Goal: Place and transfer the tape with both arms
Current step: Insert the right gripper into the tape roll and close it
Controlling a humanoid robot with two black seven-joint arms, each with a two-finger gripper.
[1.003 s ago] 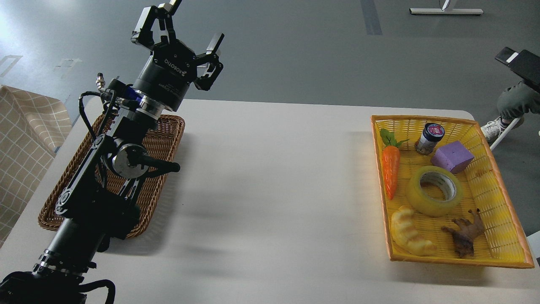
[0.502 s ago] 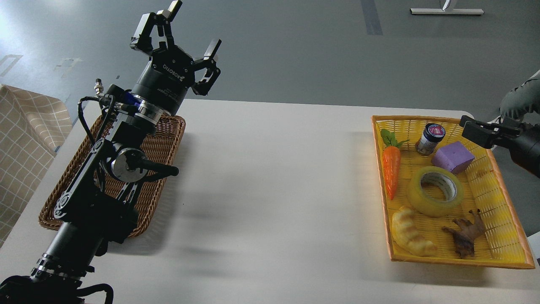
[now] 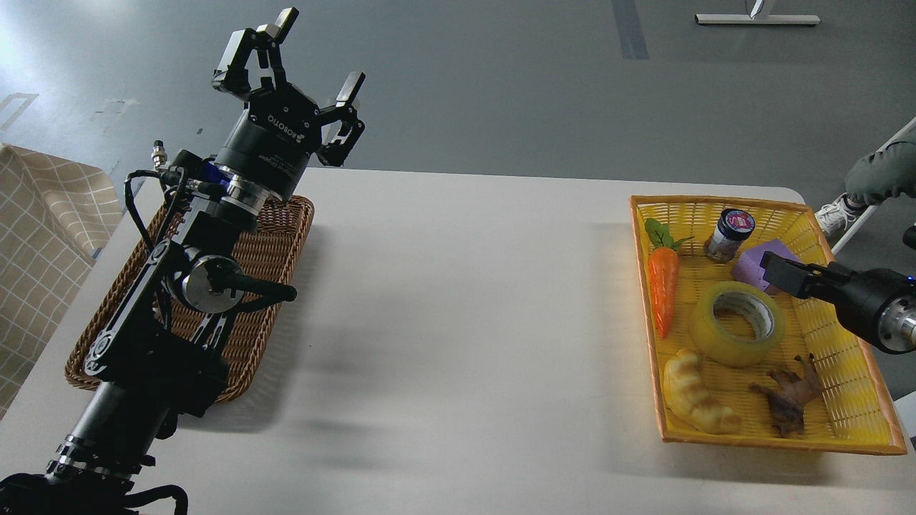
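The tape (image 3: 718,340), a translucent yellow roll with a grey-white core, lies flat in the yellow basket (image 3: 715,202) at the table's right. My right gripper (image 3: 778,272) comes in from the right edge and hovers over the basket, just above and right of the tape and in front of the purple block (image 3: 748,266). It looks dark and narrow, and its fingers cannot be told apart. My left gripper (image 3: 320,47) is raised high above the brown wicker basket (image 3: 283,236) at the left, open and empty.
The yellow basket also holds a toy carrot (image 3: 663,282), a small jar (image 3: 728,234), a pale croissant toy (image 3: 694,399) and a brown figure (image 3: 787,399). A person's leg and shoe (image 3: 834,214) show beyond the table's right corner. Checked cloth (image 3: 43,236) hangs at the far left.
My right arm has come into view from the right and moved down and left over the yellow basket, close to the tape. My left arm has shifted slightly left.
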